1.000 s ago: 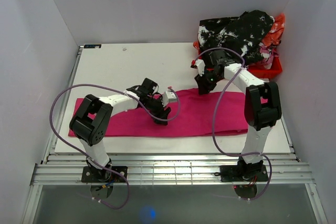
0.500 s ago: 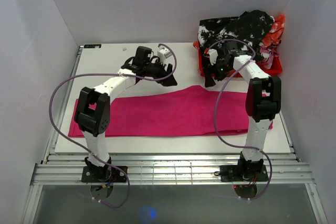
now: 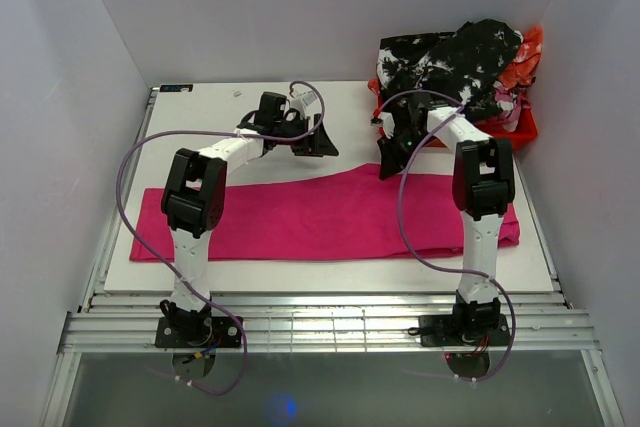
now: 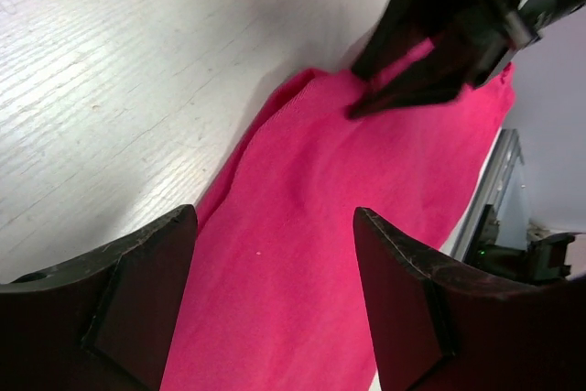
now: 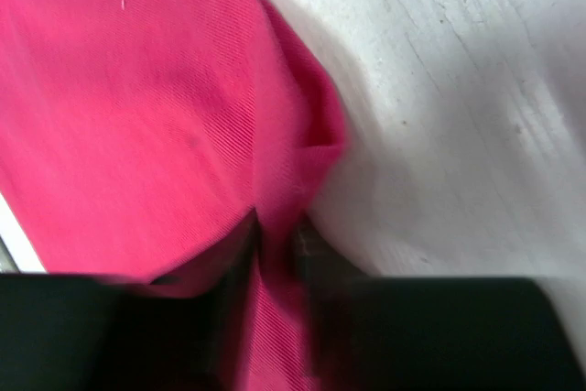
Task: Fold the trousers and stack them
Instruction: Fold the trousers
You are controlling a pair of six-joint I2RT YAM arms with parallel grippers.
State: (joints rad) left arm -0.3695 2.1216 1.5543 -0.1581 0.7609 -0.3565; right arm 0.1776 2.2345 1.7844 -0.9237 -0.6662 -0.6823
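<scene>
The white surface [image 3: 220, 117] has bare room across its far half from 10 o'clock to 12 o'clock. Walls close it in at 9, 12 and 3 o'clock, so wide swings there look tight.

The trousers [image 3: 300, 222] lie flat in 1 long magenta band across the near half, from 9 o'clock to 3 o'clock. Their near edge sits close to the surface's 6 o'clock rim. The cloth looks light, soft and limp. It should drape and sag from any pinch, and could drag or bunch if pulled flat. Hems and corners look like the best holds, 1 per arm, so the fold comes over evenly.

A red crate [image 3: 518, 133] heaped with black-and-white clothes [image 3: 450, 62] fills 1 o'clock, just beyond the right arm's reach path.

The left end effector [image 3: 318, 139] hangs over bare surface at 12 o'clock, just past the trousers' far edge. It is released, its jaws wide with nothing between them.

The right end effector [image 3: 390, 165] is at the far edge toward 1 o'clock. In its blurred wrist view it appears clenched on a raised ridge of the pink cloth.
</scene>
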